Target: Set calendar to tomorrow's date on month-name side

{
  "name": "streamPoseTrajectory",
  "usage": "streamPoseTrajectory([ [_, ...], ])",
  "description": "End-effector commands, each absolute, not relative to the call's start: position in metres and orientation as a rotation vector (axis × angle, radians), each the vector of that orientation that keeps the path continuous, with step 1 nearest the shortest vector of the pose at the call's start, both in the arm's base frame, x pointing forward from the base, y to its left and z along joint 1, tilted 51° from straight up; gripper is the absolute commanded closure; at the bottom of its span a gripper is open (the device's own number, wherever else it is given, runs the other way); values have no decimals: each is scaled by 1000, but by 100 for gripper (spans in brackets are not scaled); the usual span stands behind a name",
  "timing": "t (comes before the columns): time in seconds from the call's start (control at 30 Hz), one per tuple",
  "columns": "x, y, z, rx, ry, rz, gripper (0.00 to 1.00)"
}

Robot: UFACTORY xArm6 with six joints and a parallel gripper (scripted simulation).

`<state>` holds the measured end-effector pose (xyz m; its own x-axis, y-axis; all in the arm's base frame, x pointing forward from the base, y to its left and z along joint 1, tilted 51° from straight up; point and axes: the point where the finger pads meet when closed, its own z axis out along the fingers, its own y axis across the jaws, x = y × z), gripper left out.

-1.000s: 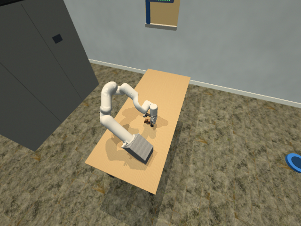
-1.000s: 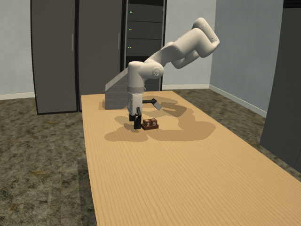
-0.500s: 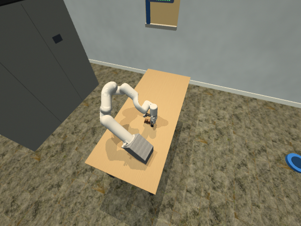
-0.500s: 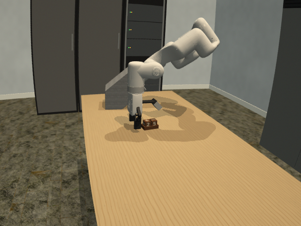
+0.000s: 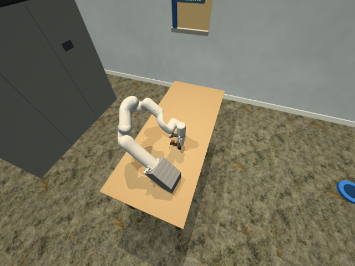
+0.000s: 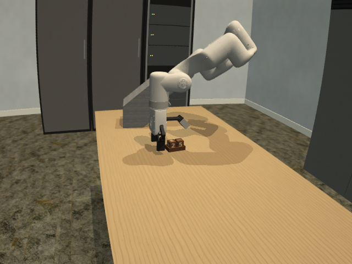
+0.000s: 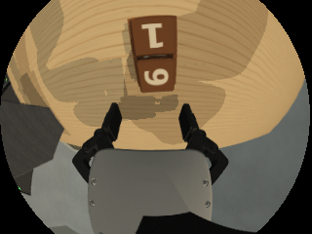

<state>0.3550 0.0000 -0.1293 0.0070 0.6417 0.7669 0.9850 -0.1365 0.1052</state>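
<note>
End effector (image 5: 179, 146) (image 6: 157, 142) (image 7: 150, 110), mine, 1 pc: standing spread w/ nothing btwn fingers. "2" cube (image 6: 171, 144) (image 7: 157, 75): sitting nearer, just beside me. "5" cube (image 6: 180, 142) (image 7: 154, 36): sitting beyond, same tray (image 6: 176, 149). Row's long axis: running directly away from me, approx. lining up w/ my finger gap.

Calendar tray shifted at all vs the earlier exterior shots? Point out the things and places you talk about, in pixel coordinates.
No visible shift: the calendar tray (image 6: 176, 149) sits at the same spot on the table (image 6: 221, 198), beside the end effector (image 6: 160, 142), and the cubes still show 2 and 5.
</note>
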Motion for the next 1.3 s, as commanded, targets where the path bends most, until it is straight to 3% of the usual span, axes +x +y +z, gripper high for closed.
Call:
streamPoseTrajectory([
  [0.0,356,-1,-129,-1823,-1668,-964,0],
  [1.27,337,-12,-90,-1917,-1506,-899,0],
])
